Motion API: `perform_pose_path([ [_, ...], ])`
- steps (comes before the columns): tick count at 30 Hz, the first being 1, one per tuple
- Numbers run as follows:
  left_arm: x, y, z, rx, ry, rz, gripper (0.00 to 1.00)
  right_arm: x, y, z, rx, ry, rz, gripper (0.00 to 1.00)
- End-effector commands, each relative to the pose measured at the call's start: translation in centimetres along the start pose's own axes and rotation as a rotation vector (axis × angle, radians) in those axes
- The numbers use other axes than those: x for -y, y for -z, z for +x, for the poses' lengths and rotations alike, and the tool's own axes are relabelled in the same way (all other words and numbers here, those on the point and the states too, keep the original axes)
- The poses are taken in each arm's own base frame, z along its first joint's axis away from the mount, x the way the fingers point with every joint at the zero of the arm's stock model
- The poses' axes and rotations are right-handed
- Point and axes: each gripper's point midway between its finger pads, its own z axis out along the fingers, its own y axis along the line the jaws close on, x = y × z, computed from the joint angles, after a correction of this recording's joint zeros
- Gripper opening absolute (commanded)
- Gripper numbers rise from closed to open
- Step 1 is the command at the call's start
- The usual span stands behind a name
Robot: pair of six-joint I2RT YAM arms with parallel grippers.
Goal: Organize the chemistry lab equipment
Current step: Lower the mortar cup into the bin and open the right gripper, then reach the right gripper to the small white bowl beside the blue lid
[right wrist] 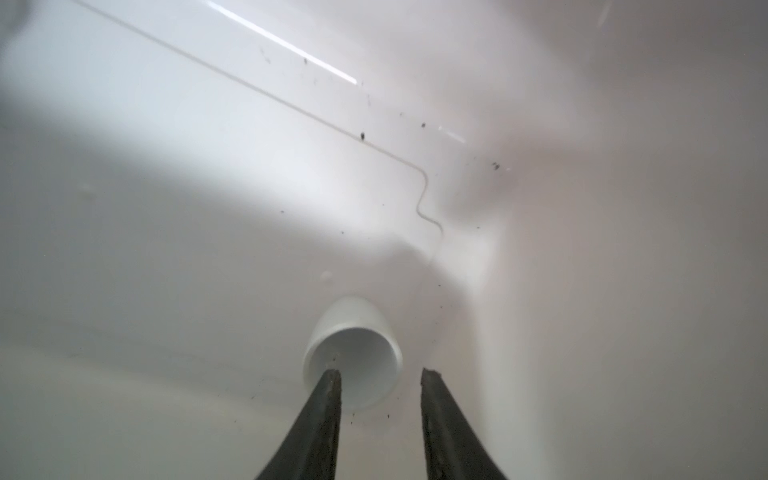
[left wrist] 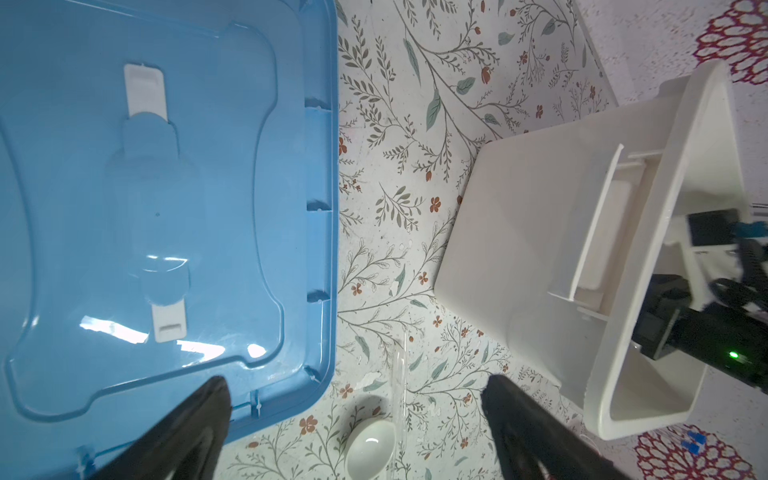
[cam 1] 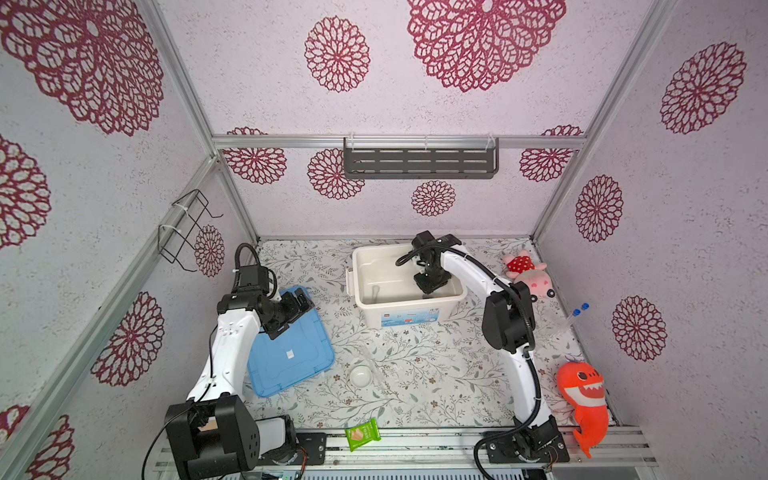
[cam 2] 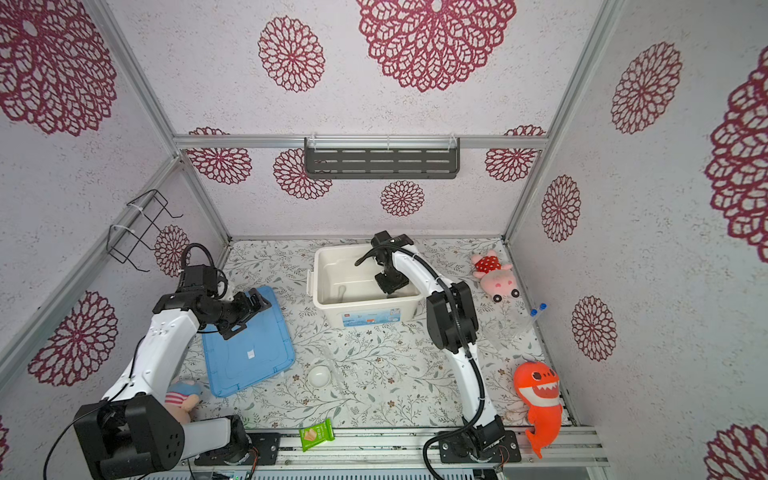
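Note:
A small white ceramic dish (right wrist: 357, 332) lies on the floor of the white bin (cam 1: 361, 266), tipped towards the wrist camera. My right gripper (right wrist: 381, 372) hangs just above it inside the bin, with its jaws apart. One fingertip (right wrist: 332, 378) overlaps the dish's rim, and the dish is not clamped. A second white dish (cam 1: 360, 377) sits on the table beside a thin clear glass tube (left wrist: 400, 382). My left gripper (left wrist: 357, 380) is wide open and empty over the edge of the blue lid (cam 1: 291, 357). Two clear tubes with blue caps (cam 1: 575, 318) lie by the right wall.
A pink pig plush (cam 1: 525, 272) and an orange shark plush (cam 1: 582, 399) lie along the right wall. Another plush (cam 2: 183, 395) sits behind the left arm. A green snack packet (cam 1: 363, 434) rests on the front rail. A grey shelf (cam 1: 419, 160) hangs on the back wall.

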Motion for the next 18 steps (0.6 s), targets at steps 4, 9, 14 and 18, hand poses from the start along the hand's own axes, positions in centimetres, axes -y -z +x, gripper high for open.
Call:
perform_pose_path([
  [4, -0.2, 0.9, 0.2, 0.026, -0.027, -0.018, 0.99, -0.3, 10.0, -2.8, 0.248, -0.019, -0.014, 0.39],
  [9, -0.3, 0.7, 1.0, 0.047, -0.013, 0.016, 0.99, -1.6, 14.2, -3.5, 0.353, 0.018, -0.023, 0.40],
  [14, -1.8, 1.9, 1.5, 0.062, -0.015, -0.076, 0.99, -9.6, 17.8, -3.6, 0.500, 0.330, -0.140, 0.40],
  [18, -4.4, 3.7, 0.7, 0.146, -0.045, -0.242, 0.98, -16.6, 17.5, -1.9, 0.548, 0.550, -0.212, 0.40],
])
